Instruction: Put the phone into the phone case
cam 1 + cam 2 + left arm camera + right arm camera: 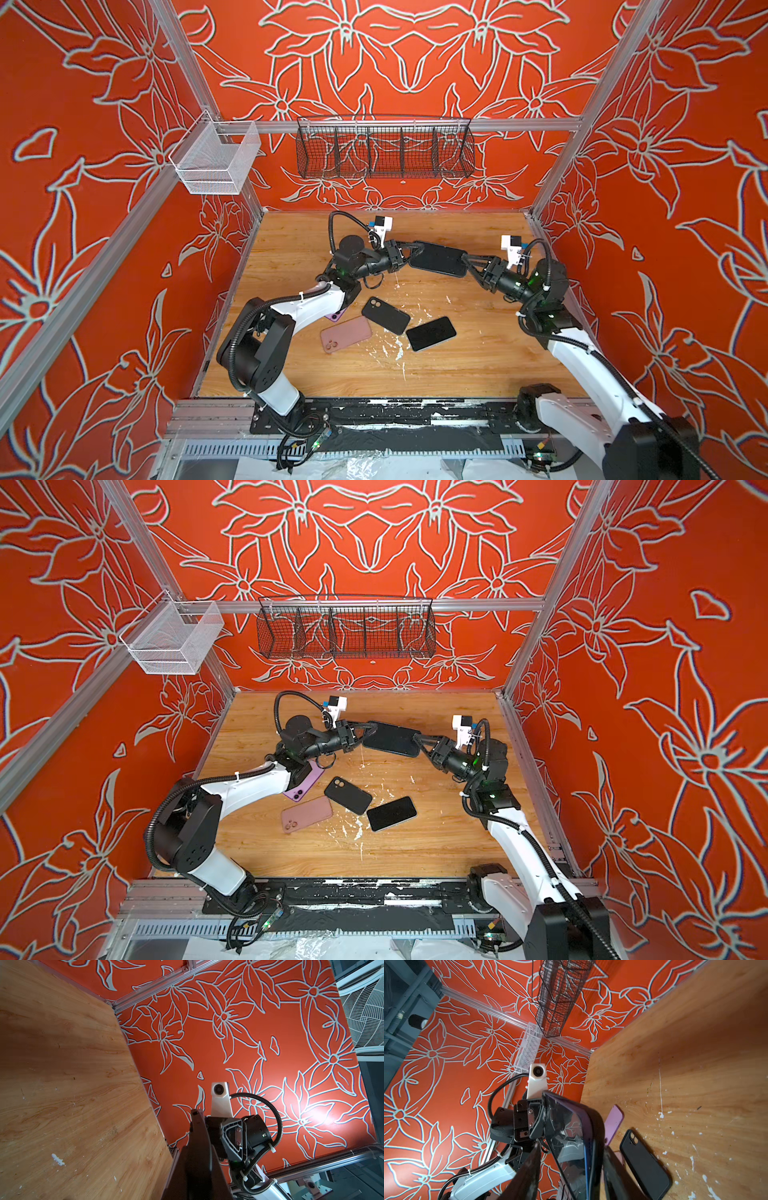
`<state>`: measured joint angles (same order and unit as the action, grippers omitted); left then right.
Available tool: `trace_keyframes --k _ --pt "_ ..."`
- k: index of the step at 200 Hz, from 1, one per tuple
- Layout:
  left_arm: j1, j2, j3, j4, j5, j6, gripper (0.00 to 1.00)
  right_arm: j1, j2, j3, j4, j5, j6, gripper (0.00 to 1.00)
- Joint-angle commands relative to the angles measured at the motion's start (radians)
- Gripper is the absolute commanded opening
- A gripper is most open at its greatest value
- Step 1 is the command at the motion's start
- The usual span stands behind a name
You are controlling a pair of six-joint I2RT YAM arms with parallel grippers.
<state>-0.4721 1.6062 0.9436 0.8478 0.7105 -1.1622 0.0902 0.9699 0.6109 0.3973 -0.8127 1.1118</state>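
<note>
A dark-screened phone (438, 258) with a black case (597, 1126) round its back hangs above the wooden table (478, 357) near the back, between both grippers. My left gripper (415, 251) is shut on its left end; in the left wrist view the phone (199, 1142) shows edge-on between the fingers. My right gripper (467, 259) stands at the right end. In the right wrist view its jaws straddle the phone (571, 1140) with a gap beside the glass, so it is open.
On the table lie a black phone case (385, 315), a pink case (345, 334), a black phone (431, 333) screen-up and a purple phone (303, 783) partly under my left arm. A black wire basket (384, 147) hangs on the back rail and a white mesh basket (216, 160) on the left rail.
</note>
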Motion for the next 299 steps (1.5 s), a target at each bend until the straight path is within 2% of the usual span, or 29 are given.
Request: trace_keyframes --k 1,44,74,91,115,139,218,299 --pt "0.0 -0.028 -0.009 0.053 0.025 -0.009 0.07 -0.023 0.008 0.047 0.136 -0.038 0.045 0.49" --pt "0.001 -0.025 -0.01 0.079 0.029 -0.031 0.07 -0.026 0.055 0.072 0.163 -0.048 0.044 0.49" --pt "0.0 -0.047 -0.011 0.068 0.03 -0.026 0.07 -0.027 0.008 0.102 -0.1 0.025 -0.133 0.52" --pt "0.0 -0.061 -0.011 0.059 0.03 -0.021 0.07 -0.027 -0.007 0.102 -0.174 0.045 -0.185 0.58" --pt "-0.002 -0.074 -0.005 0.051 0.032 -0.02 0.07 -0.028 0.024 0.066 -0.088 -0.012 -0.136 0.64" --pt "-0.007 -0.075 0.003 0.05 0.032 -0.019 0.07 -0.027 0.06 0.03 0.036 -0.058 -0.063 0.64" --pt "-0.025 -0.062 0.02 0.046 0.026 -0.017 0.07 -0.019 0.136 -0.016 0.302 -0.088 0.11 0.45" --pt "-0.035 -0.037 0.049 0.042 0.024 -0.018 0.06 0.007 0.135 -0.032 0.302 -0.087 0.117 0.34"
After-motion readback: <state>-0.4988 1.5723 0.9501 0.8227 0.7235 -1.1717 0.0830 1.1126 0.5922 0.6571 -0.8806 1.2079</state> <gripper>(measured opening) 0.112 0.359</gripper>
